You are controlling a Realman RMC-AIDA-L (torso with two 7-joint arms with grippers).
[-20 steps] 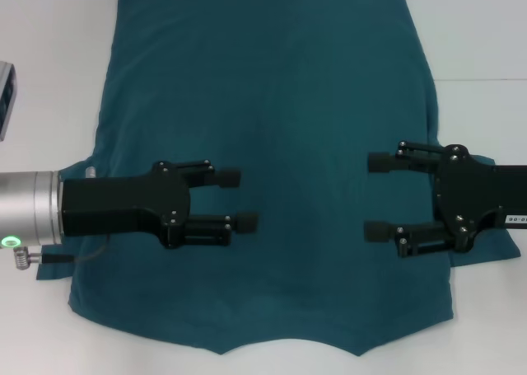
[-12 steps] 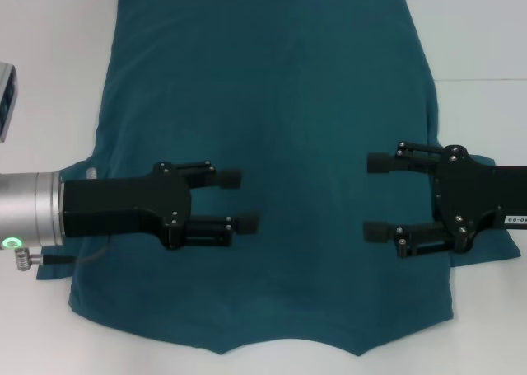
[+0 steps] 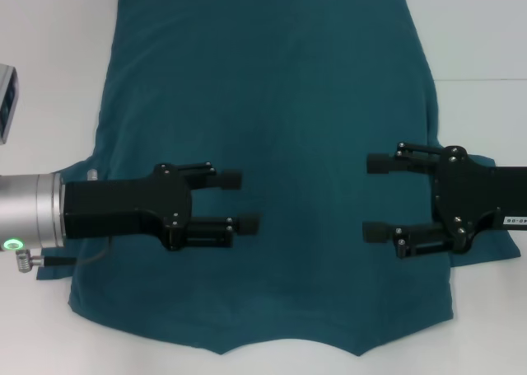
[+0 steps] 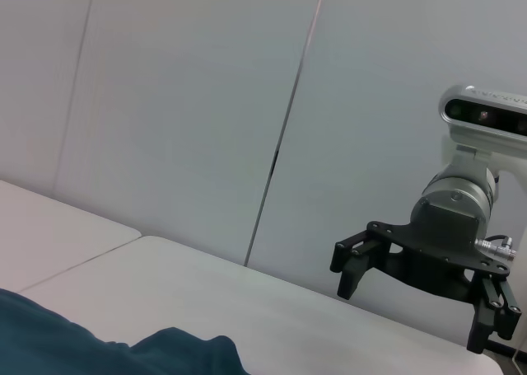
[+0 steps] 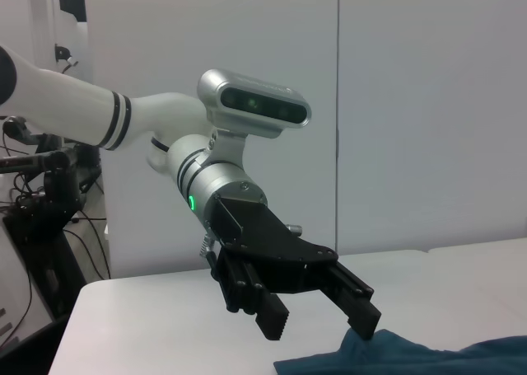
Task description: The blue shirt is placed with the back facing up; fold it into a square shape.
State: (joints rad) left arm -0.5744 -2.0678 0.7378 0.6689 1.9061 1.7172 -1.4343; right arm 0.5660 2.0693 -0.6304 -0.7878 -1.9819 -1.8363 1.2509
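- White tabletop point(image 3: 486, 29) carries the work, with pale grey wall panels point(image 4: 189, 103) behind it in both wrist views.
- Large dark teal-blue short-sleeved cotton T-shirt point(image 3: 288, 103) lies flat, plain side up, covering the middle of the surface from the far edge to the near edge; its near border is scalloped.
- Left black two-fingered gripper point(image 3: 239, 200) hangs over the shirt's left half, on a silver wrist with a green light, fingers spread apart and holding nothing.
- Right black two-fingered gripper point(image 3: 375, 197) hangs over the shirt's right side, its body above the shirt's right edge, fingers likewise apart and empty.
- Both grippers point inward at each other, well apart, with bare cloth between them.
- Small grey camera on the left wrist shows at the head view's left edge.
- Right wrist view shows the left gripper point(image 5: 317, 313) just above the shirt's edge point(image 5: 412, 354).
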